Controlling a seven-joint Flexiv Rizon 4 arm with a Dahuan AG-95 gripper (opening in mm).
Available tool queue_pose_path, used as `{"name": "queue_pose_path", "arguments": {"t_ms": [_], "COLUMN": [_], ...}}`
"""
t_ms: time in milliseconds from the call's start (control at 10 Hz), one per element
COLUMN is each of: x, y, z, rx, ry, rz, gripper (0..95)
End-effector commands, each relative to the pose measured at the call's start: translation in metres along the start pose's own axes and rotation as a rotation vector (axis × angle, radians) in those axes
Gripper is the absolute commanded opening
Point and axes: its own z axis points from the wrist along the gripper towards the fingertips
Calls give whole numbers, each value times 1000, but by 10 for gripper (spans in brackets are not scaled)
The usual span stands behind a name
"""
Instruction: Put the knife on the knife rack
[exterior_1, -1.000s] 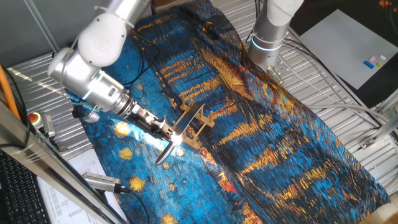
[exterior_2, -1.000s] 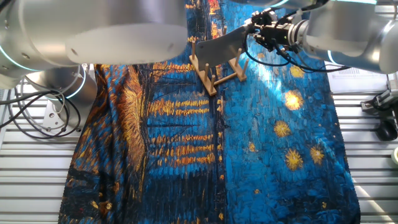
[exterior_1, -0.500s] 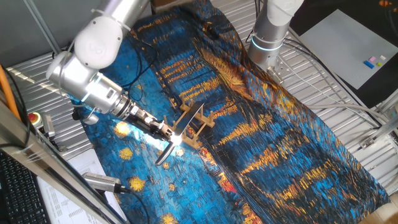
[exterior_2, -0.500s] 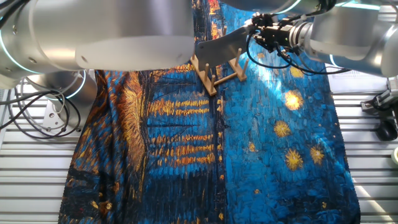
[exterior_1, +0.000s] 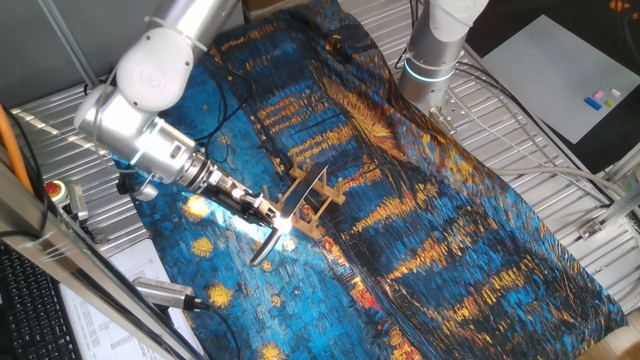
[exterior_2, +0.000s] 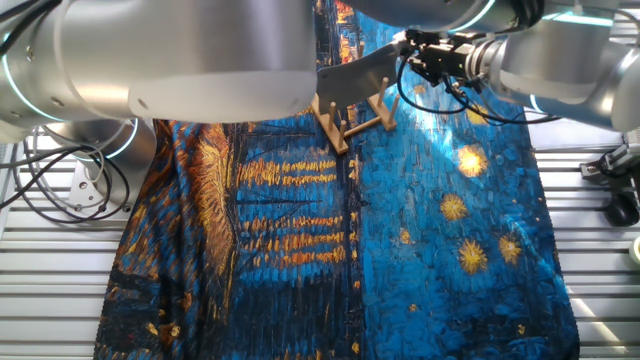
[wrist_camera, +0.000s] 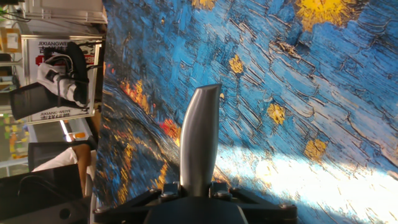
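The knife rack (exterior_1: 312, 203) (exterior_2: 352, 114) stands on the blue painted cloth. The knife's grey blade (exterior_2: 350, 77) stands on edge in the rack's slots, and its handle (exterior_1: 263, 248) sticks out past the rack's near side. My gripper (exterior_1: 272, 212) (exterior_2: 404, 52) is shut on the knife at the handle end, right beside the rack. In the hand view the rounded silver handle (wrist_camera: 200, 134) runs straight out from between the fingers (wrist_camera: 169, 186), and my gripper (wrist_camera: 198, 186) is closed on it. The blade and the rack are out of sight in that view.
A second arm's base (exterior_1: 436, 60) stands at the far edge of the cloth. A silver cylinder with a black cable (exterior_1: 165, 291) and a red button (exterior_1: 55, 190) lie left of the cloth. Cables (exterior_2: 70, 190) trail over the metal slats.
The arm's upper body has shifted slightly to the left. The knife, gripper and rack stay where they were.
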Motion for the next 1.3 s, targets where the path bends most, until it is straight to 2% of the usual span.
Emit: {"name": "queue_pose_path", "arguments": {"t_ms": [100,200,300,400,700,900,1000,1300], "x": [0,0,0,0,2,4,5,6], "y": [-3,-3,-3,-3,-7,-8,-7,-8], "z": [1,1,1,0,1,1,-1,-1], "rx": [-5,-19,-52,-65,-64,-89,-126,-129], "ry": [1,3,0,-4,-7,-11,-21,-24], "rz": [-3,1,1,-3,-21,-24,-32,-53], "gripper": [0,0,0,0,0,0,0,0]}}
